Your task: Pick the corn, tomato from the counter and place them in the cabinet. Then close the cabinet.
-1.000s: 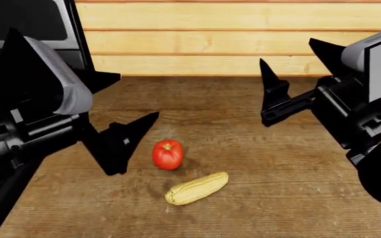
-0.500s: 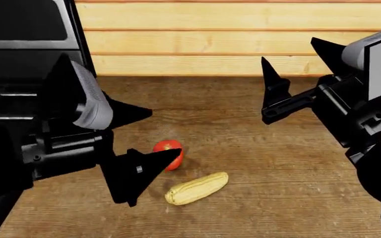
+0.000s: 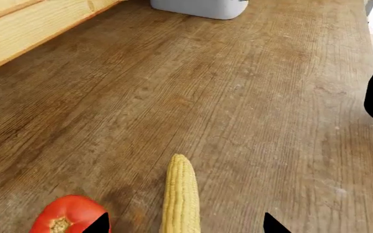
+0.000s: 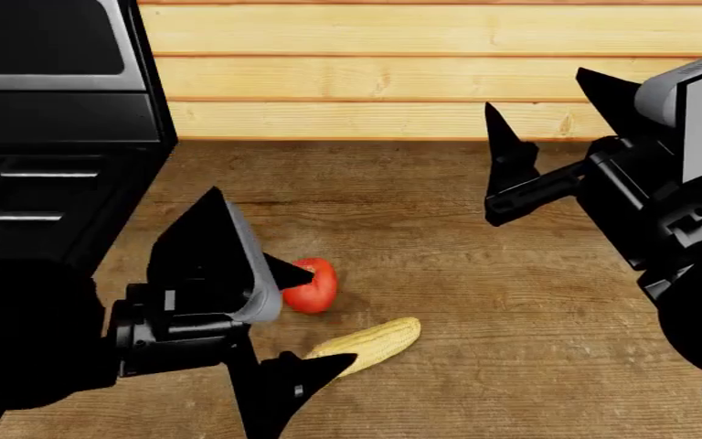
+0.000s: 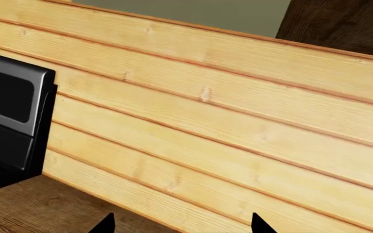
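A pale yellow corn [image 4: 373, 344] cob lies on the brown wooden counter [image 4: 522, 320], with the red tomato [image 4: 314, 284] just behind it to the left. My left gripper [image 4: 329, 316] is open and low over both. In the left wrist view the corn [image 3: 180, 189] runs between the two spread fingertips of the left gripper [image 3: 185, 222], untouched. The tomato [image 3: 66, 217] sits just outside one fingertip. My right gripper [image 4: 534, 90] hangs open and empty, high at the right, facing the plank wall. Only the edge of the dark wooden cabinet is in view, above the plank wall at the top right of the right wrist view.
A black stove [image 4: 47, 101] stands at the counter's left end. A pale wooden plank wall [image 4: 388, 73] backs the counter. A white container [image 3: 199, 7] stands farther along the counter [image 3: 271, 121].
My left arm has swung right and toward the front edge, bringing its open fingers from beside the tomato to either side of the corn. The right arm has barely moved.
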### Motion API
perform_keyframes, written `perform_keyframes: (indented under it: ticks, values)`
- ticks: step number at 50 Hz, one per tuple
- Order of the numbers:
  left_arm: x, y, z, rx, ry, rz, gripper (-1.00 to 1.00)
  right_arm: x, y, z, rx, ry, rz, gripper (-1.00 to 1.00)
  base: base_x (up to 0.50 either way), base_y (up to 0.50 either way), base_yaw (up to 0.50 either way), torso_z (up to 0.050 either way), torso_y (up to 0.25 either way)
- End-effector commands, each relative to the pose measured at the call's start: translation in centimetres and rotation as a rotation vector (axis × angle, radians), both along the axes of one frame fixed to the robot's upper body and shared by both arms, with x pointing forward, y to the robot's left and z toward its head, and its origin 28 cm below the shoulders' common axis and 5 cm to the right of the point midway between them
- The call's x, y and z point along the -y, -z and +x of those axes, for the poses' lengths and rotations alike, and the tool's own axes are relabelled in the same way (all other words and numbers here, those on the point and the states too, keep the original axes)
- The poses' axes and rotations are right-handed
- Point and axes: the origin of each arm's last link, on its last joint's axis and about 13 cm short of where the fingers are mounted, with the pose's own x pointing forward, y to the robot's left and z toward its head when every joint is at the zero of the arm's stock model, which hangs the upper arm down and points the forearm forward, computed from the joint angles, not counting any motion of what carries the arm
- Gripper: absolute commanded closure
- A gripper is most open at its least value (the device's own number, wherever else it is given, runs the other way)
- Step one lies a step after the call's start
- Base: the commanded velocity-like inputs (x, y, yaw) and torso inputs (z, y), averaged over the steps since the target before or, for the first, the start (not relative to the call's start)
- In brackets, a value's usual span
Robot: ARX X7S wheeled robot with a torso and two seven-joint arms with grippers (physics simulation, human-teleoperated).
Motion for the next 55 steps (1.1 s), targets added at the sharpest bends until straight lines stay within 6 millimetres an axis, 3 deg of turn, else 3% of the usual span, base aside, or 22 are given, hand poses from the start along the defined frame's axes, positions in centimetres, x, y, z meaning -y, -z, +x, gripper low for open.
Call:
perform_keyframes:
  ticks: [1,28,55]
  values:
    - [0.5,1.6,0.6,-0.037,-0.011,0.006,-1.00,0.0,0.2,0.0,0.000,0.003,0.004,-1.00,0.00,0.00,0.00,0.000,0.000]
    - [1.2,5.3,1.7,-0.113,-0.039,0.041,-1.00,0.3,0.6,0.1,-0.005,0.012,0.010,-1.00,0.00,0.00,0.00,0.000,0.000]
    - [2.3,7.5,2.7,-0.163,-0.038,0.070,-1.00,0.6,1.4,0.3,-0.016,0.021,0.019,-1.00,0.00,0.00,0.00,0.000,0.000]
